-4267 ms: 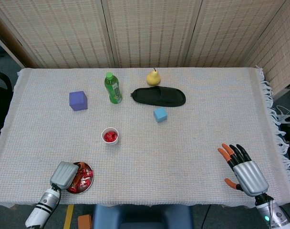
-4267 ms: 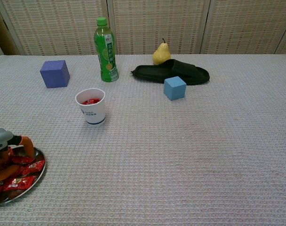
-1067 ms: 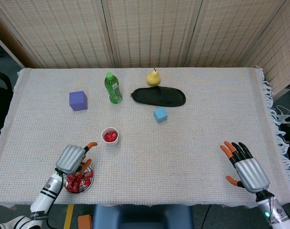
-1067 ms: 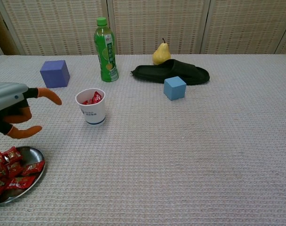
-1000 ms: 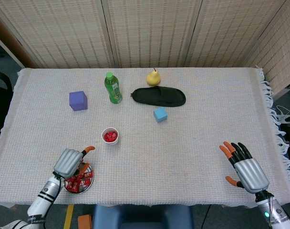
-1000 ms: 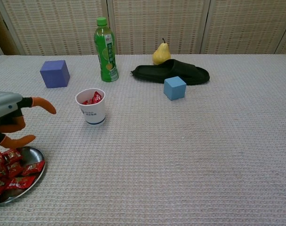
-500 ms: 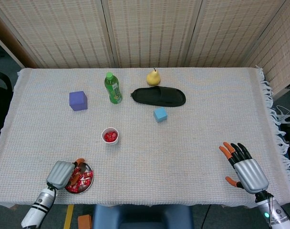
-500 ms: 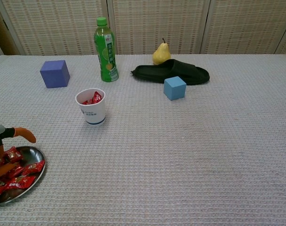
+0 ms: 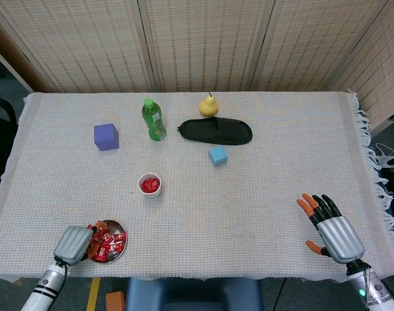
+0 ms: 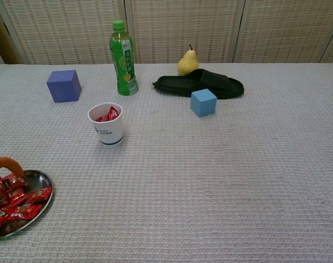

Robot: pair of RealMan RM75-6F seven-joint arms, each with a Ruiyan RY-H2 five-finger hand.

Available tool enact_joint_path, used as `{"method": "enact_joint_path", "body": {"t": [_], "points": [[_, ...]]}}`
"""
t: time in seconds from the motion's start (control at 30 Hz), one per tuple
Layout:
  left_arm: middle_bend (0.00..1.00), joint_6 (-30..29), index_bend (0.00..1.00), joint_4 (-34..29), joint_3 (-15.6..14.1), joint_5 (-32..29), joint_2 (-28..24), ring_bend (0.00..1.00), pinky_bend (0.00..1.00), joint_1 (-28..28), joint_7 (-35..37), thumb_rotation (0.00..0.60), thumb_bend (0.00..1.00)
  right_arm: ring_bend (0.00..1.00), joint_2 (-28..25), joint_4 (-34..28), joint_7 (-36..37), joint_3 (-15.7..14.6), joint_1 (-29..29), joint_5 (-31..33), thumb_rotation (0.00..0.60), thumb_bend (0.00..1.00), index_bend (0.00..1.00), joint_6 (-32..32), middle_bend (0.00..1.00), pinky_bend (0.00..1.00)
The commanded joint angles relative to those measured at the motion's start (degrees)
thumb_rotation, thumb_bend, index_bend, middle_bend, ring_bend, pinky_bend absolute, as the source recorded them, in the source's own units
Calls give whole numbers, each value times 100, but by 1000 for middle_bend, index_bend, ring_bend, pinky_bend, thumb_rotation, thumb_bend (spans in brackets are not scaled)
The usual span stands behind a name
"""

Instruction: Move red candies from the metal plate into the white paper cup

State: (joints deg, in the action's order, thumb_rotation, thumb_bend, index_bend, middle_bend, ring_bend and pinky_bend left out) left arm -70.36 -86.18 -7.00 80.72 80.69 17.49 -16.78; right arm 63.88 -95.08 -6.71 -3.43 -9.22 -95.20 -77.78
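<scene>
- We see the table point(image 9: 262, 194) first, covered edge to edge by a pale woven cloth point(image 10: 221, 186), with a fringe along its right side in the head view.
- A black slipper point(image 9: 216, 131) lies near the far edge, and a yellow pear point(image 9: 208, 105) stands just behind it.
- A green bottle point(image 9: 153, 120) stands upright to the left of the slipper; further left sits a purple cube point(image 9: 105, 137).
- A smaller blue cube point(image 9: 217, 155) rests just in front of the slipper.
- Our right hand point(image 9: 333, 228) lies at the near right corner, palm down, with its fingers spread apart and nothing in them.
- Our left hand point(image 9: 74, 243) is at the near left corner, over the left rim of the metal plate point(image 9: 121, 227). From above we see its grey back and orange fingers, and in the chest view only one orange finger and a bit of another at the frame's edge — we cannot tell whether it is holding a candy.
- The metal plate sits at the near left edge of the table, well apart from the cup.
- The white paper cup point(image 10: 106, 127) stands upright between the plate and the bottle, with a few red pieces showing inside it.
- The red candies point(image 10: 16, 204) — wrapped, loosely heaped — lie on the plate.
</scene>
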Motion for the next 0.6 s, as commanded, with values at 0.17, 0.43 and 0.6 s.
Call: {"method": "enact_joint_path", "body": {"t": [0.17, 0.43, 0.6], "points": [[1000, 71, 290, -18, -18, 91, 3, 1000, 1000, -42, 2, 600, 374, 0, 12, -1, -21, -7, -13, 4, 600, 96, 0, 38, 0, 0], [1000, 207, 297, -17, 30, 149, 109, 1000, 1000, -17, -161, 600, 376, 0, 19, 11, -21, -8, -14, -10, 600, 96, 0, 27, 0, 0], [1000, 329, 307, 17, 84, 86, 164, 1000, 1000, 11, -282, 600, 374, 0, 10, 14, -2, -10, -9, -10, 600, 95, 0, 19, 0, 0]]}}
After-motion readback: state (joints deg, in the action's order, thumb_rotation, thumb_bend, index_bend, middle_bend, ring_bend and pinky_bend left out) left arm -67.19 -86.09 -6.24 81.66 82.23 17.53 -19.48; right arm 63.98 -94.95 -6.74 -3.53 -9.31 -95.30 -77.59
